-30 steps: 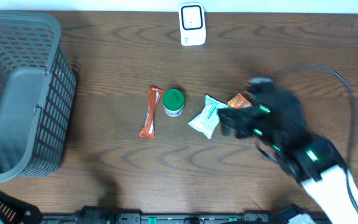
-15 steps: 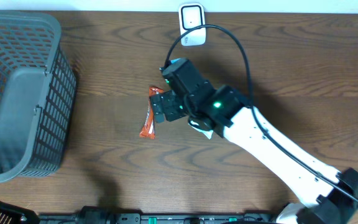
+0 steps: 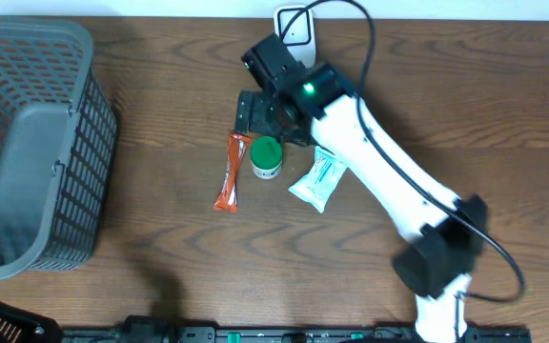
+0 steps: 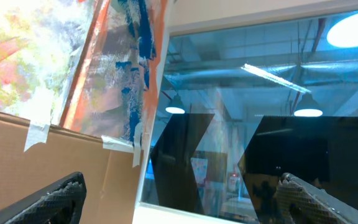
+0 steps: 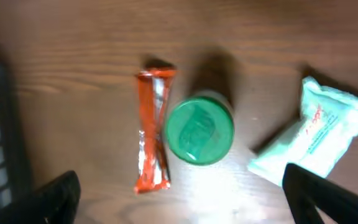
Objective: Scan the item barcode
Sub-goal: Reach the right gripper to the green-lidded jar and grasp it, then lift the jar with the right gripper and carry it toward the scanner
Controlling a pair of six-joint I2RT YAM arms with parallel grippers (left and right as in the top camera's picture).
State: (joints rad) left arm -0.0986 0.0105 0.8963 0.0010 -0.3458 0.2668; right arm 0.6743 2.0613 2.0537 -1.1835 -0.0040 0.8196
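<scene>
Brown wood table (image 3: 160, 248) w/ scanner (image 3: 292, 29), grey basket (image 3: 86, 176); cardboard (image 4: 55, 162) & window (image 4: 241, 93) beyond.

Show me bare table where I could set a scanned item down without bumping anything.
The table is bare between the basket and the orange wrapper, along the front edge in front of the white packet, and to the right of the right arm. It is crowded around the green-lidded jar, where the right gripper hovers near the scanner.
</scene>
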